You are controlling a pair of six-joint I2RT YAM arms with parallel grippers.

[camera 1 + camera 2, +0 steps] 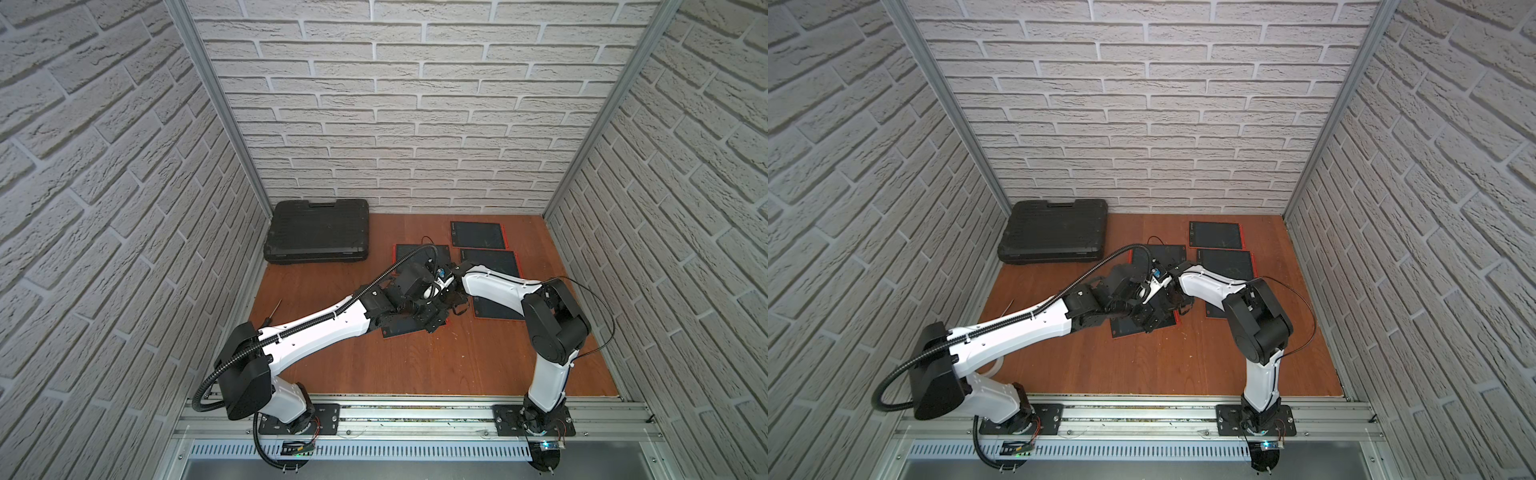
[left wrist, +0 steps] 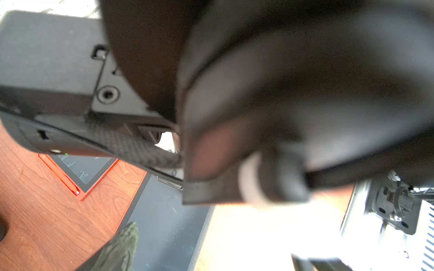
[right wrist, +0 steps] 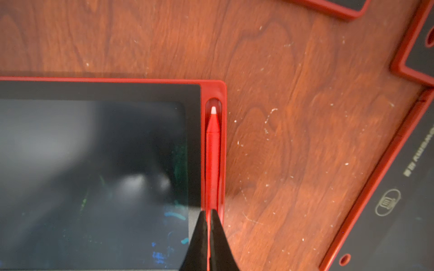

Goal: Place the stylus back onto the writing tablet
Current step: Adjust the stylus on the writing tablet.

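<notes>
Pinched at the lens, the right gripper [image 3: 208, 212] clamps the red stylus [image 3: 212, 145], which lies in the edge groove [image 3: 218, 103] of the writing tablet [image 3: 94, 80], apparently seating it; the left gripper [image 1: 434, 322] stands wide, empty.

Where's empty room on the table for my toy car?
Bare table in front, between the tablets and the arm bases; also in front of the black case. Crowded mid-table, where left arm and right arm meet over tablets.
</notes>
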